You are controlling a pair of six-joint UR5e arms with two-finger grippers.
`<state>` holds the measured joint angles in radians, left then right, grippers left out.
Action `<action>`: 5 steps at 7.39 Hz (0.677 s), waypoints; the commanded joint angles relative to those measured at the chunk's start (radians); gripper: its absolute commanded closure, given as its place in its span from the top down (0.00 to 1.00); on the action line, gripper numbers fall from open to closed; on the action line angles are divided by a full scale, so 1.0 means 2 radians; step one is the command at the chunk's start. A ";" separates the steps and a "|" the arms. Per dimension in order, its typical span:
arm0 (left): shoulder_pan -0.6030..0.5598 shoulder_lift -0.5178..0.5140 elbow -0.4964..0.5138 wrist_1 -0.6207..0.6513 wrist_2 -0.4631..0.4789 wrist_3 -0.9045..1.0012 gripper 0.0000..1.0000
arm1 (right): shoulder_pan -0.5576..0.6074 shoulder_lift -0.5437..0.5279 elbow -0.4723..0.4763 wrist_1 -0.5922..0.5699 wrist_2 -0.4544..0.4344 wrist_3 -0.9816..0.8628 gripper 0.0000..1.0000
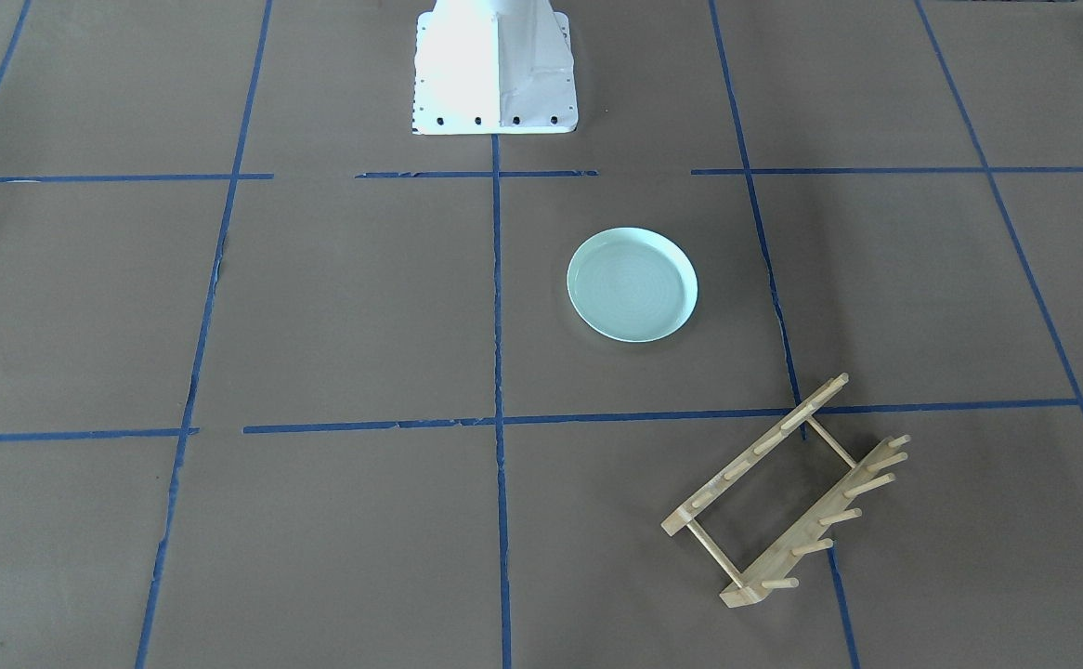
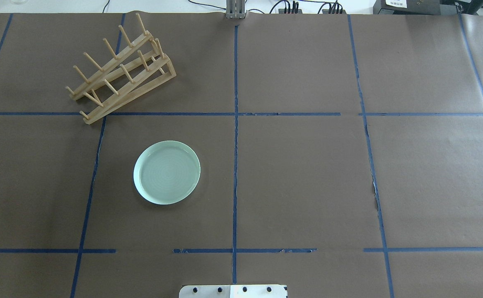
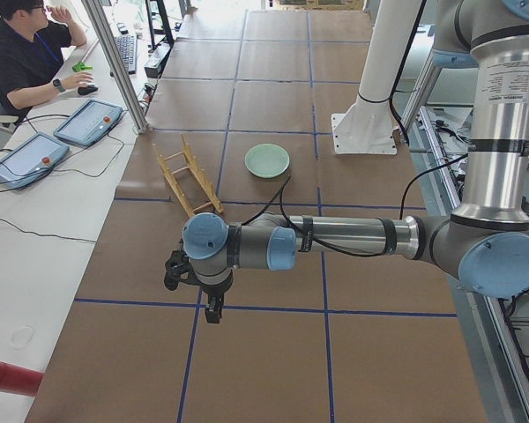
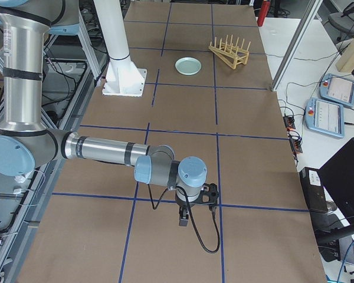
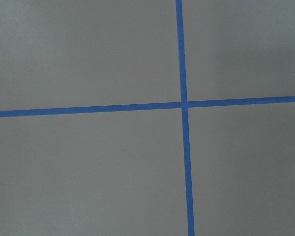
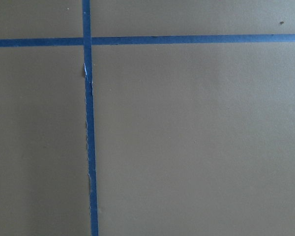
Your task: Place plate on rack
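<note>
Overhead exterior is showing brown paper (image 2: 307, 178) bearing plate (image 2: 167, 172) and rack (image 2: 129, 96) apart; cannot tell how open left gripper (image 3: 213, 312), right gripper (image 4: 183, 220) are.

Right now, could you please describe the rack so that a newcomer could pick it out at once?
Start with the brown table gridded in blue tape and look to its far side on the robot's left. The rack stands there, askew to the grid. Unlike the flat, round mint-green plate lying apart from it, it is pale wood with two rows of pegs.
</note>
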<state>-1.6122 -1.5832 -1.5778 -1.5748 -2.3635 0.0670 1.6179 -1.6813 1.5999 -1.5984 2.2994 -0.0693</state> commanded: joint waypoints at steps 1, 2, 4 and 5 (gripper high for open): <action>0.001 -0.005 -0.001 0.000 0.001 -0.004 1.00 | 0.000 0.000 0.000 0.000 0.000 -0.001 1.00; 0.002 -0.011 -0.020 0.000 0.001 -0.007 1.00 | 0.000 0.000 0.000 0.000 0.000 0.000 1.00; 0.040 -0.025 -0.086 0.001 0.001 -0.108 1.00 | -0.001 0.000 0.000 0.000 0.000 -0.001 1.00; 0.066 -0.040 -0.128 0.001 0.001 -0.152 1.00 | 0.000 0.000 0.000 0.000 0.000 0.000 1.00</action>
<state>-1.5434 -1.6345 -1.7327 -1.5729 -2.3624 -0.1188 1.6179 -1.6812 1.5999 -1.5984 2.2995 -0.0701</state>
